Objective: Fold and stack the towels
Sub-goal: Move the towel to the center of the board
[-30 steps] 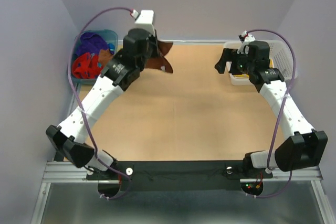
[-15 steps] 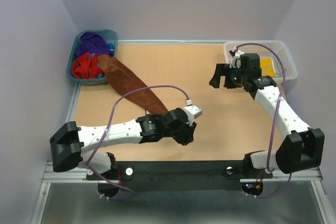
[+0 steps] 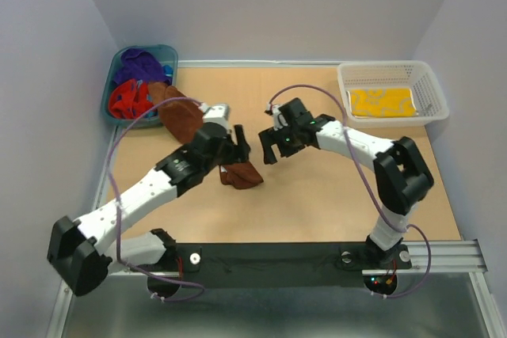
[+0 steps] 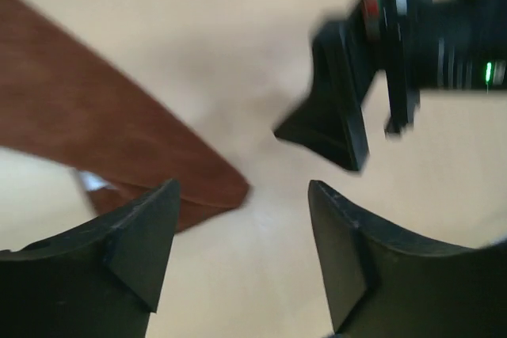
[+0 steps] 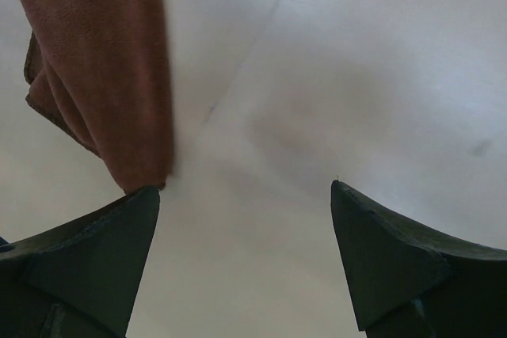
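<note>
1. L fingers (image 3: 239,145): spread apart, nothing between them, over mid tabletop (image 3: 317,211).
2. R fingers (image 3: 269,148): wide apart, empty, just beside the L fingers.
3. Brown towel (image 3: 181,116): on tabletop, one end at teal tub (image 3: 111,108), other end bunched just below L fingers.
4. Red towel (image 3: 127,100) & purple towel (image 3: 135,65): in tub.
5. Yellow towel (image 3: 382,102): flat in white basket (image 3: 432,89), far R corner.

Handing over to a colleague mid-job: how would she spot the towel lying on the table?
Find the teal tub at the far left corner of the table. From its right rim a plain brown towel trails toward the middle. It alone lies on the tabletop: the red towel and purple towel sit in the tub, the yellow towel in the white basket.
</note>
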{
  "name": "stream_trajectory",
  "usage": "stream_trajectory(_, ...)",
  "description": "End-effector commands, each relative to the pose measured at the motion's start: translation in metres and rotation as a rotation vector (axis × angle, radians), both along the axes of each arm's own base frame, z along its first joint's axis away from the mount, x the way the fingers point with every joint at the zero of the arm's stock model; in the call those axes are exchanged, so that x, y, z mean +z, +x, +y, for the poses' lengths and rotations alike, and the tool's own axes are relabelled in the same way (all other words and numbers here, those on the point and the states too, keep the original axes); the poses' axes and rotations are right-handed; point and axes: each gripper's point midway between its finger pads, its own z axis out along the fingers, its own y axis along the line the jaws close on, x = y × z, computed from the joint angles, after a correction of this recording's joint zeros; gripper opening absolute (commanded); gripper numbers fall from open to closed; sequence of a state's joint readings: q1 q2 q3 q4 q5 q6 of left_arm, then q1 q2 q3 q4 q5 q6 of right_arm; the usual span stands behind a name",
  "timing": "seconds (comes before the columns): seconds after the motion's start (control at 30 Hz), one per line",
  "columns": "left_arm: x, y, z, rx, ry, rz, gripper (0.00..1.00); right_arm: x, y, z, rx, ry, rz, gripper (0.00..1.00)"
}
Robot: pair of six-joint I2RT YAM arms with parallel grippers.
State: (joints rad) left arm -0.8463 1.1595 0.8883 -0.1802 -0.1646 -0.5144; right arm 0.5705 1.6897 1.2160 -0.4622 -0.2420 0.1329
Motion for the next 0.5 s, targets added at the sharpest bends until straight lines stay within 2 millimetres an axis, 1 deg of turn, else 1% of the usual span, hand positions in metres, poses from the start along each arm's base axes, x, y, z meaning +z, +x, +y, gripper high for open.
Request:
stream_trajectory(0.0,0.01,0.026,0.086,0.294,0.004,-0.049,0.82,-0.01,0.005,0.052,0.095,-0.021,-0.042,0.91)
stream_trajectory(0.03,0.003,0.029,0.102,0.339,0.023,-0.041,0.86,-0.013,-0.002,0.068,0.131,-0.024,-0.045,0.9)
stream_trajectory(0.1,-0.001,0.036,0.132,0.415,0.048,-0.044,0.88,-0.022,-0.005,0.083,0.155,-0.044,-0.049,0.87)
stream_trajectory(0.13,-0.005,0.044,0.158,0.496,0.062,-0.039,0.89,-0.025,-0.01,0.093,0.177,-0.045,-0.045,0.86)
stream_trajectory(0.17,-0.012,0.045,0.167,0.499,0.084,-0.03,0.9,-0.032,-0.011,0.101,0.189,-0.052,-0.038,0.83)
stream_trajectory(0.2,-0.016,0.048,0.177,0.52,0.096,-0.023,0.89,-0.035,-0.012,0.105,0.198,-0.056,-0.036,0.82)
stream_trajectory(0.23,-0.019,0.053,0.197,0.573,0.11,-0.016,0.89,-0.039,-0.016,0.11,0.205,-0.072,-0.041,0.8)
stream_trajectory(0.27,-0.024,0.055,0.202,0.576,0.115,-0.01,0.89,-0.049,-0.019,0.111,0.216,-0.094,-0.033,0.79)
stream_trajectory(0.33,-0.035,0.058,0.22,0.607,0.152,0.008,0.89,-0.059,-0.027,0.112,0.23,-0.128,-0.033,0.71)
stream_trajectory(0.37,-0.037,0.06,0.225,0.616,0.16,0.01,0.89,-0.064,-0.031,0.11,0.233,-0.143,-0.024,0.66)
stream_trajectory(0.4,-0.039,0.062,0.228,0.618,0.166,0.004,0.89,-0.071,-0.036,0.104,0.23,-0.162,-0.01,0.53)
stream_trajectory(0.43,-0.044,0.064,0.233,0.627,0.178,0.012,0.89,-0.076,-0.04,0.1,0.217,-0.178,-0.001,0.44)
stream_trajectory(0.47,-0.045,0.066,0.234,0.634,0.178,0.012,0.89,-0.08,-0.045,0.09,0.205,-0.197,0.011,0.19)
